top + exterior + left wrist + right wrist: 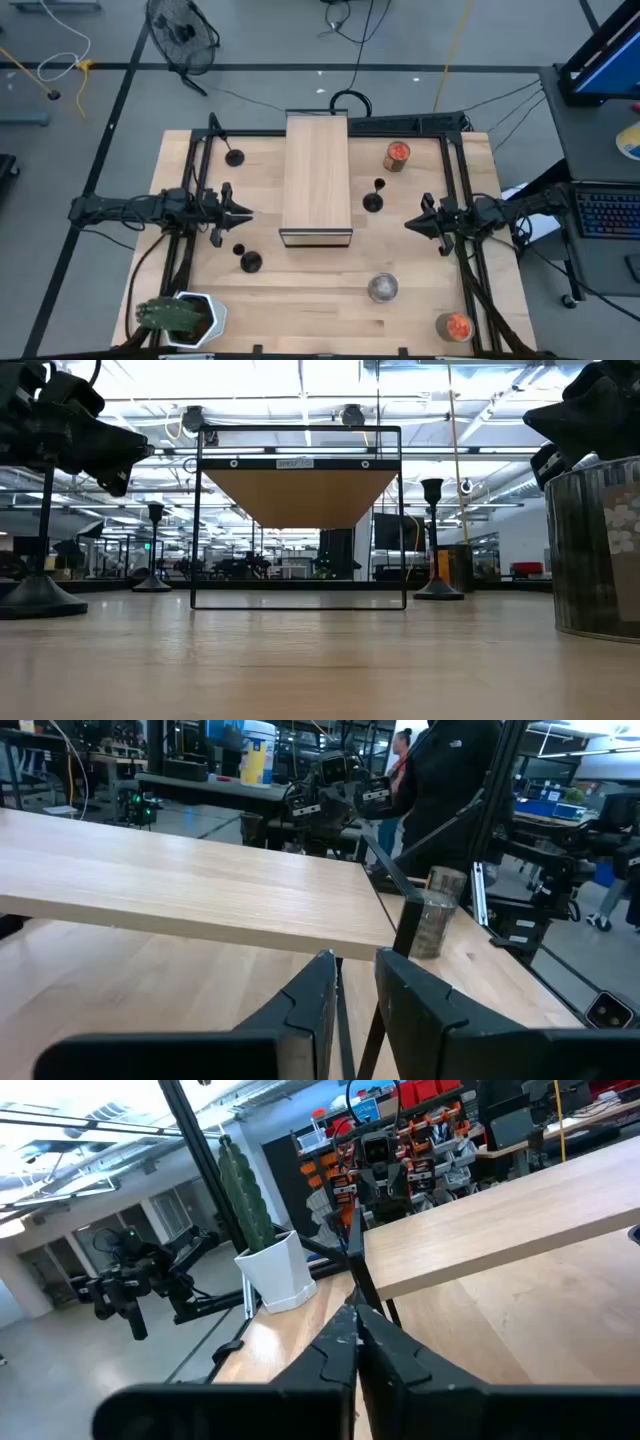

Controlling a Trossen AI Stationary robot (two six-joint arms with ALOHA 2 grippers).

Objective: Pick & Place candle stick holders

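Observation:
Three black candle stick holders stand upright on their round bases on the table: one at the far left point(233, 157) point(153, 550), one near the left point(250, 262) point(40, 560), and one right of the shelf point(373, 200) point(432, 540). I see no fourth holder. My left gripper point(245, 212) point(355, 970) hovers left of the shelf, its fingers a narrow gap apart and empty. My right gripper point(410, 224) point(353, 1320) hovers right of the shelf, shut and empty. Both point toward the table's middle.
A raised wooden shelf on a black frame point(317, 178) point(300, 490) stands mid-table. Two glass jars with orange contents stand at the far right point(397, 154) and near right point(455, 326). A silvery jar point(382, 288) point(600, 550) and a potted plant point(180, 317) stand near the front.

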